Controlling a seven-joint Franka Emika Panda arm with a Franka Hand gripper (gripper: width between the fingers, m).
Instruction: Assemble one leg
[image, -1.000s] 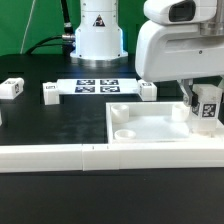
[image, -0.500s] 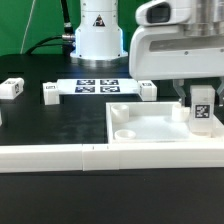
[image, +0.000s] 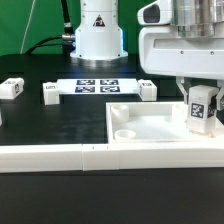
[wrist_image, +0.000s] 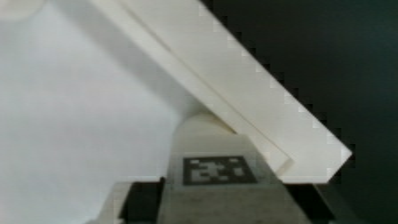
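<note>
My gripper (image: 199, 104) is shut on a leg (image: 199, 108), a small white oblong block with a black-and-white tag on its face. It holds the leg upright over the near right corner of the large white square tray-like piece (image: 150, 140). In the wrist view the leg (wrist_image: 217, 165) sits between my dark fingers (wrist_image: 143, 198), pointing at the tray's raised rim (wrist_image: 231, 75). I cannot tell whether the leg's lower end touches the tray. Three more legs lie on the black table: one at the exterior view's far left (image: 11, 88), one left of the marker board (image: 50, 92), one behind the tray (image: 147, 89).
The marker board (image: 97, 86) lies flat at the back in front of the arm's white base (image: 98, 35). A long white rail (image: 60, 157) runs along the table's front edge. The tray has round holes near its corners (image: 128, 131).
My gripper has stayed in the same place with the leg. The other parts have not moved.
</note>
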